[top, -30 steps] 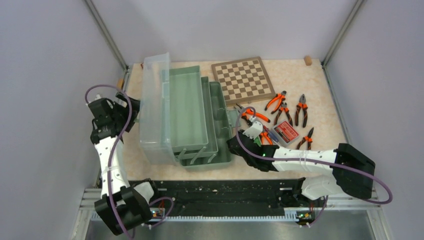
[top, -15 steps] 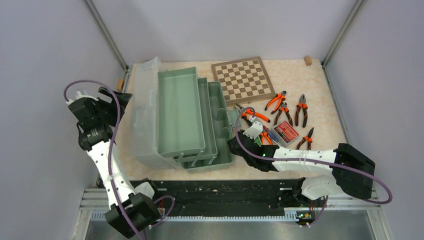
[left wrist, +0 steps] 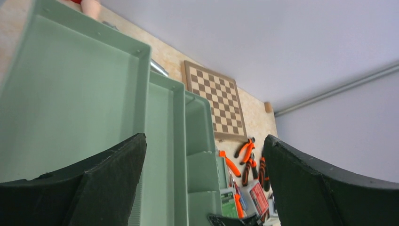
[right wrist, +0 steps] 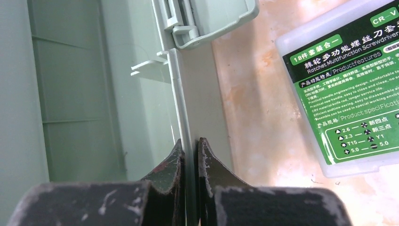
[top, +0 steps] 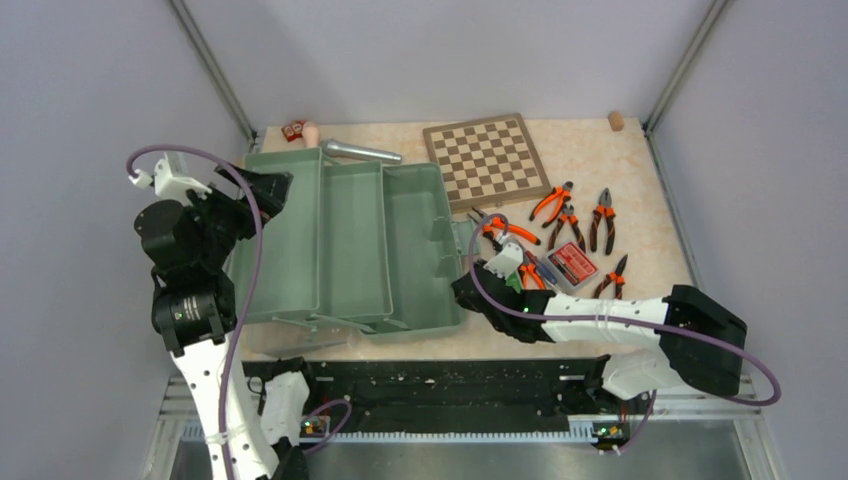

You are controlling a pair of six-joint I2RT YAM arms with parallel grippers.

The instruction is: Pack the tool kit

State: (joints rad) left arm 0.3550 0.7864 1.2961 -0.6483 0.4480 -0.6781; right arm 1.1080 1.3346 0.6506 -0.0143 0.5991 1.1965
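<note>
The sage-green toolbox [top: 340, 240] lies wide open, its trays fanned out to the left. My right gripper [top: 465, 290] is at its near right corner, shut on the thin right wall [right wrist: 188, 94] of the toolbox [right wrist: 75, 94]. My left gripper [top: 268, 190] hangs open above the far left tray [left wrist: 70, 94], with nothing between its fingers [left wrist: 113, 165]. Right of the box lie several orange-handled pliers [top: 560, 205], a red bit case [top: 573, 262] and a green bit case [right wrist: 348, 94]. The screwdrivers are mostly hidden behind my right arm.
A brown-and-cream chessboard [top: 487, 160] lies behind the pliers. A silver rod [top: 360, 152] rests against the toolbox's far edge, with a small red object [top: 292, 130] near its left end. Grey walls close in the table on three sides.
The clear lid that stood upright on the left has swung down out of sight and the trays have spread left. My left arm pulled back and rose. The silver rod now shows. The right gripper held still.
</note>
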